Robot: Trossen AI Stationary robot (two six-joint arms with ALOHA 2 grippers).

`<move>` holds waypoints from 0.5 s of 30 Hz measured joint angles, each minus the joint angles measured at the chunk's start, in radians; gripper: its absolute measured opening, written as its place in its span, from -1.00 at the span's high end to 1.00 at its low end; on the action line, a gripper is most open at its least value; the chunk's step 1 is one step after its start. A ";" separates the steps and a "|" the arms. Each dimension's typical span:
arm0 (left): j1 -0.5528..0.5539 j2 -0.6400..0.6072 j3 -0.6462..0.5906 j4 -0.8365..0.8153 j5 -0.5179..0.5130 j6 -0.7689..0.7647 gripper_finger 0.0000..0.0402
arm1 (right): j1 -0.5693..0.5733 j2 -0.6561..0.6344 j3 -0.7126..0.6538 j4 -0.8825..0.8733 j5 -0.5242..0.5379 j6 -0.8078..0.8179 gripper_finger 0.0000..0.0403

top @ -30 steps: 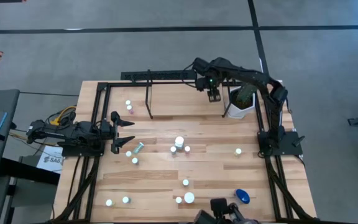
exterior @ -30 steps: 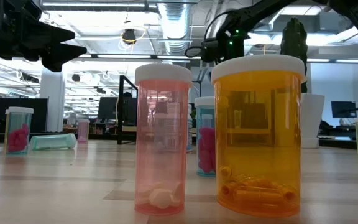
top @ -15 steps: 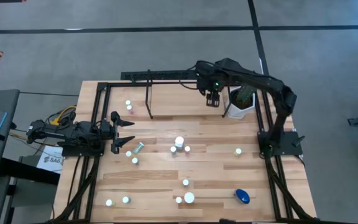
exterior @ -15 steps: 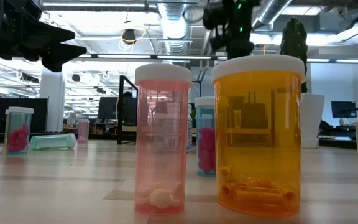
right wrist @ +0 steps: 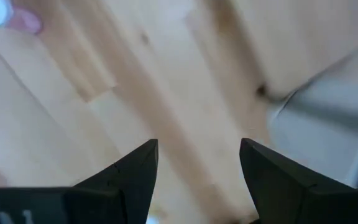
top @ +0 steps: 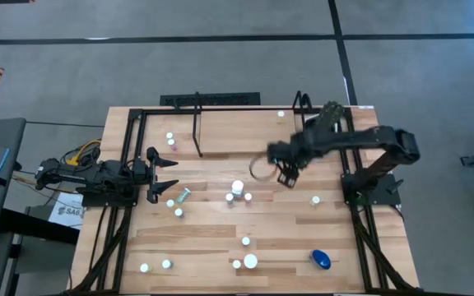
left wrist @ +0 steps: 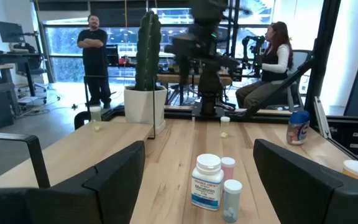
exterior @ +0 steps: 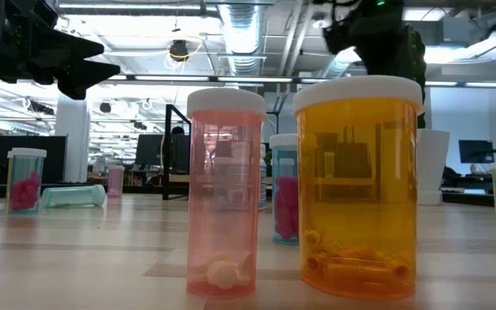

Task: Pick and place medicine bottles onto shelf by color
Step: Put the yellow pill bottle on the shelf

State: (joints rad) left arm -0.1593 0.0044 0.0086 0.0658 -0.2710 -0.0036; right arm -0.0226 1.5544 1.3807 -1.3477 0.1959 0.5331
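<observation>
The right gripper point(top: 285, 175), fingers spread and empty, hangs above the surface, probably reaching next for the white bottle point(top: 238, 188).

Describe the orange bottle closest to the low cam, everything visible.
The translucent orange plastic medicine bottle stands upright on the light wooden table, capped with a white ribbed lid. It is mostly empty, with a small heap of orange capsules at the bottom. No label shows on the side facing the low camera. A translucent pink bottle with a white lid stands beside it with a narrow gap between them. No end effector touches it.
</observation>
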 joint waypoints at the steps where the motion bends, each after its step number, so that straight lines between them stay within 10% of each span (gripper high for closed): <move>1: 0.000 0.000 0.000 0.000 0.000 0.000 -0.44 | 0.031 -0.013 -0.032 0.002 0.000 0.078 -0.24; 15: 0.000 0.000 0.000 0.000 0.000 0.000 -0.44 | 0.327 -0.039 -0.288 0.073 -0.071 0.799 -0.24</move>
State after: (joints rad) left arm -0.1593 0.0044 0.0089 0.0658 -0.2710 -0.0038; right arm 0.3044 1.5150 1.0926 -1.2748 0.1246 1.3319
